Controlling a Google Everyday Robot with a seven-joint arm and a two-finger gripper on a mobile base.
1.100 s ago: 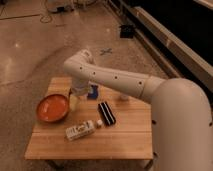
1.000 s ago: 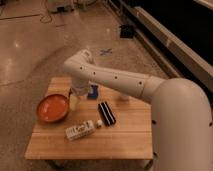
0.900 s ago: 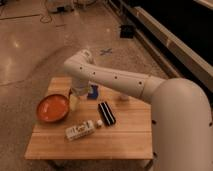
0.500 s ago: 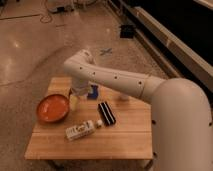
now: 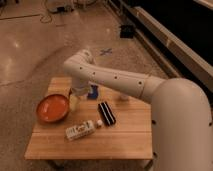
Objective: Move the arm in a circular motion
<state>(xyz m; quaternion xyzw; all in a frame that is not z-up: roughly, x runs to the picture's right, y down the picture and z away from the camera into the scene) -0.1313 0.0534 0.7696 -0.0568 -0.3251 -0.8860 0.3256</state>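
Over the low wooden table [image 5: 127, 135], my large glossy white tubular arm [image 5: 115, 80] reaches down, its gripper [image 5: 75, 101] hanging just beside the round orange bowl [image 5: 39, 111]; clenched or released, I cannot tell. How much of the circle remains, I cannot judge. That bowl looks empty.

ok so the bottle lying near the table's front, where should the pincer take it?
Probably mid-body, from straight above, closing across its width: the bottle lies flat on its side, cap toward the black object. The pincer hangs by the orange bowl.
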